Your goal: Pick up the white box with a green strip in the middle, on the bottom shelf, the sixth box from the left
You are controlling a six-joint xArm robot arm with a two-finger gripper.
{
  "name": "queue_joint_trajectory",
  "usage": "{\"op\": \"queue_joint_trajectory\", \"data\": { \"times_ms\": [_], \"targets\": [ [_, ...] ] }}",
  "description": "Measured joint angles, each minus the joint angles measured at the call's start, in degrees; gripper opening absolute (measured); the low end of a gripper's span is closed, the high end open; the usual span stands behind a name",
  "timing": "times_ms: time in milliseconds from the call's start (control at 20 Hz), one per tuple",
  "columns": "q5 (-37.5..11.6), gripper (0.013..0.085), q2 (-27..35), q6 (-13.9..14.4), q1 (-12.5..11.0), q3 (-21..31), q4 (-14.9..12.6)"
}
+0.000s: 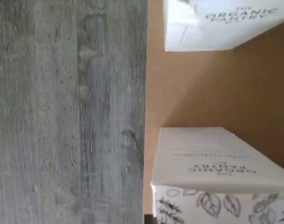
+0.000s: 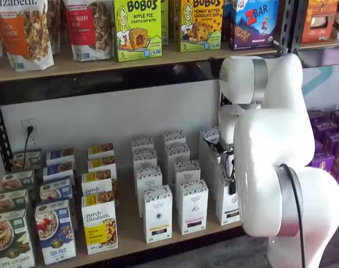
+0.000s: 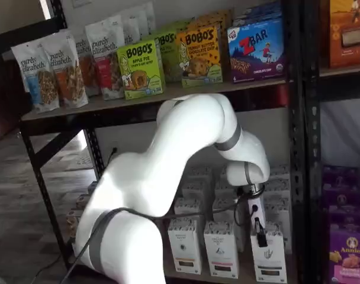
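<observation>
The white box (image 2: 227, 207), a tall narrow carton with a patterned top band and a dark label, stands at the front of the rightmost white column on the bottom shelf (image 2: 130, 235). It also shows in a shelf view (image 3: 269, 260). My gripper (image 2: 231, 180) hangs right over this column, its black fingers (image 3: 258, 229) at the box's top, seen side-on. No gap or grip can be made out. The wrist view shows two white cartons (image 1: 212, 163) (image 1: 216, 28) on the plywood (image 1: 193, 88); I cannot tell which is which.
Two more columns of similar white cartons (image 2: 157, 215) (image 2: 192, 206) stand to the left, then Purely Elizabeth boxes (image 2: 99, 223). Purple boxes (image 2: 325, 159) sit past the rack post on the right. The upper board (image 2: 102, 60) is overhead. My arm (image 2: 275, 145) partly hides the column's rear boxes.
</observation>
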Motion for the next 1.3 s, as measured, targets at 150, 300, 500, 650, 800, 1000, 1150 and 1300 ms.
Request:
{"op": "queue_joint_trajectory", "data": {
  "times_ms": [150, 300, 500, 650, 800, 1000, 1150, 1300],
  "targets": [
    [-1.4, 0.049, -1.1, 1.7, -0.2, 2.1, -2.1],
    [-3.1, 0.049, -3.0, 2.5, -0.2, 5.1, -2.8],
    [-4.4, 0.049, -6.3, 4.1, -0.1, 10.2, -4.3],
    [-6.7, 0.049, -10.2, 6.1, 0.2, 16.1, -5.9],
    [-8.9, 0.049, -15.9, 5.9, 1.0, 23.7, -4.5],
    [-11.7, 0.049, -22.9, 7.3, 1.5, 32.9, -5.2],
    [-11.2, 0.049, -28.5, 6.0, 2.0, 38.9, -3.3],
    [-10.5, 0.049, -34.1, 4.6, 2.6, 44.5, -1.0]
  ]
}}
